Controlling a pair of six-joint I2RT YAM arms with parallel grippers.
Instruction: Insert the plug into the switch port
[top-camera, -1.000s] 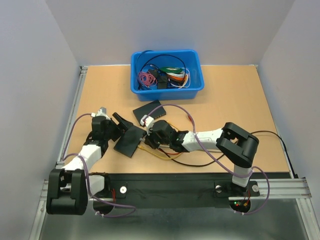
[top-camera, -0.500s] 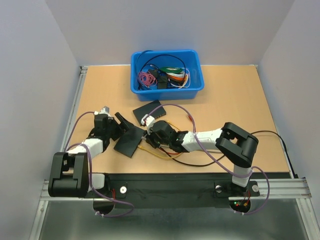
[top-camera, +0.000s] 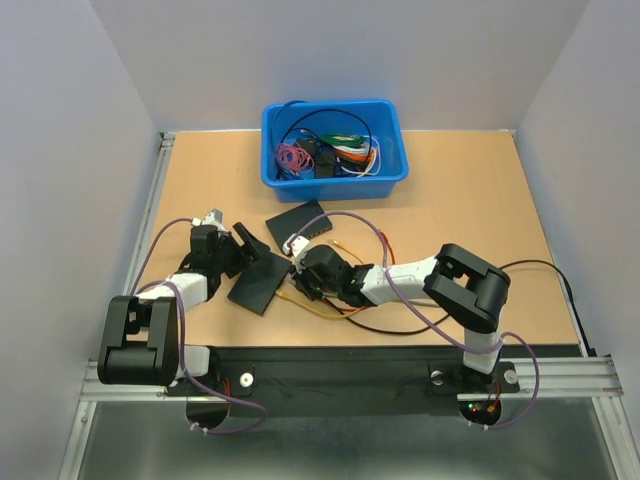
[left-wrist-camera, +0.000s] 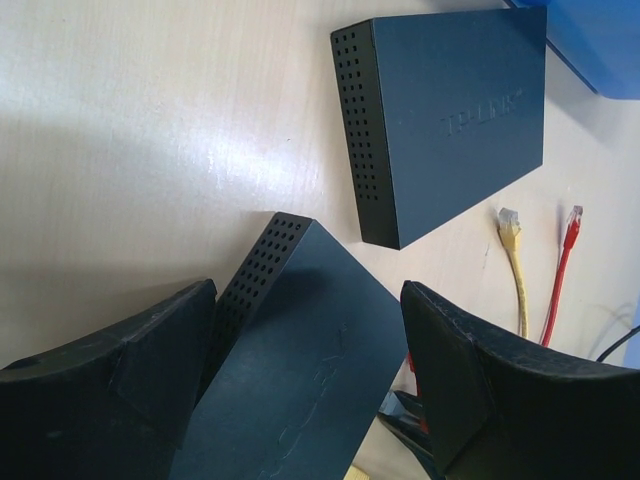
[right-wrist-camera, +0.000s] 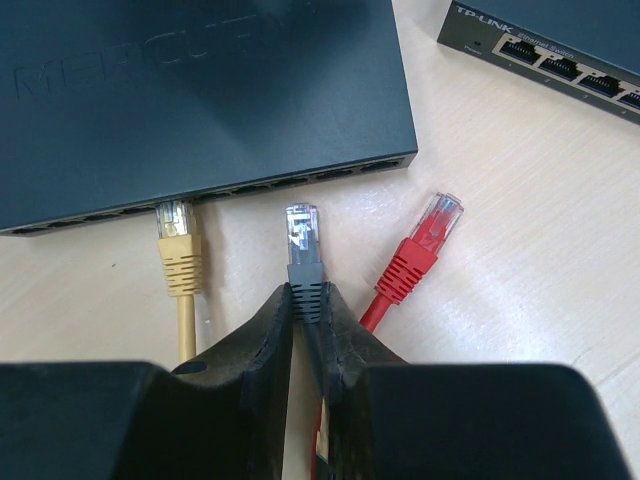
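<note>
A black switch (right-wrist-camera: 200, 100) lies with its port row facing my right gripper (right-wrist-camera: 307, 300), which is shut on a grey plug (right-wrist-camera: 302, 240). The plug's clear tip sits just short of the ports. A yellow plug (right-wrist-camera: 176, 232) touches a port to its left and a red plug (right-wrist-camera: 428, 238) lies loose to its right. My left gripper (left-wrist-camera: 308, 335) is open and straddles the same switch (left-wrist-camera: 300, 380), with the fingers (left-wrist-camera: 130, 380) on either side. In the top view the switch (top-camera: 258, 283) lies between the left gripper (top-camera: 248, 248) and the right gripper (top-camera: 300, 274).
A second black switch (top-camera: 300, 222) lies just behind, and shows in the left wrist view (left-wrist-camera: 450, 110) and the right wrist view (right-wrist-camera: 560, 45). A blue bin (top-camera: 335, 180) of cables stands at the back. Yellow, red and black cables (top-camera: 340, 310) trail under the right arm.
The left arm has folded in and its gripper has shifted slightly back and right over the switch's edge. The right gripper has edged a little toward the switch with the plug.
</note>
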